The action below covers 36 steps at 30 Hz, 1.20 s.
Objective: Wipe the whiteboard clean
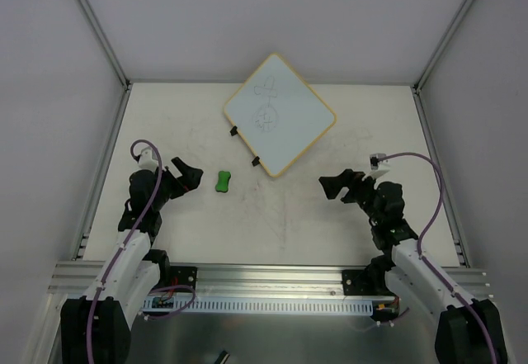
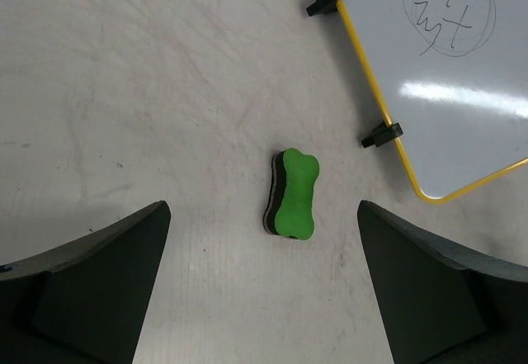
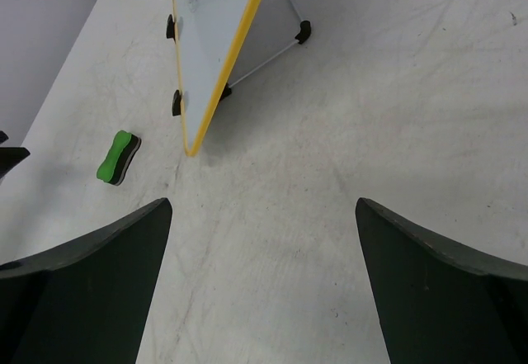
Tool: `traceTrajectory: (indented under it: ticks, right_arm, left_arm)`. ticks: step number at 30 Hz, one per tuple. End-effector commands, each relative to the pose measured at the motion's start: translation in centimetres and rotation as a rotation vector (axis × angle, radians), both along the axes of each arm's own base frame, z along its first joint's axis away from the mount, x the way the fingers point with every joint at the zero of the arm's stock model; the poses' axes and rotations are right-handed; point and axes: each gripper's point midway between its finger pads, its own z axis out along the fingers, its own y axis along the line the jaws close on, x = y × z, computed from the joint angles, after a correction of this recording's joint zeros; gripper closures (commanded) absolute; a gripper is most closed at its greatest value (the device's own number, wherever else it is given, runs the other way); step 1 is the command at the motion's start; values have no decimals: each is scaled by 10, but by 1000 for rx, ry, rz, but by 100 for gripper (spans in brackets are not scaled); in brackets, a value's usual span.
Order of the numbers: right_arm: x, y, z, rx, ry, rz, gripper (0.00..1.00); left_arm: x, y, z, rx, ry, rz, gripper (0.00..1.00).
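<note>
Near the far edge of the surface, the whiteboard still has scribbles; my left pincer and right pincer are apart, eraser untouched.

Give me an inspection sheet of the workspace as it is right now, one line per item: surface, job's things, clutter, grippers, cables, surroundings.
Surface: pale table, scuffed with faint dark streaks.
Job's things: whiteboard at the far middle, propped up on a thin metal leg, with dark doodles on its face and two black clips on one edge; green eraser lying flat near it, touching nothing.
Clutter: nothing seen.
Grippers: left gripper open, fingers wide, facing the eraser; right gripper open, holding nothing.
Cables: a purple cable along the left arm and another along the right arm; neither touches the board.
Surroundings: white walls; aluminium rail at the near edge.
</note>
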Motion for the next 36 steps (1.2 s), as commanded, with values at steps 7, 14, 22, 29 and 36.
traceTrajectory:
  ticks: [7,14,22,29,36]
  right_arm:
    - [33,8,54,178,-74,14,1]
    - [62,14,77,229,-127,10,1]
    - [105,25,81,247,-150,21,1]
    - [148,33,76,218,-142,48,1]
    - [175,35,71,255,-124,71,9]
  left_arm:
    - [4,-5,19,-6,-39,-37,1]
    - [3,-9,16,8,-29,-60,1]
    - [4,-12,14,18,-18,-77,1]
    - [4,-11,10,29,-7,-72,1]
    - [4,-10,7,39,14,-52,1]
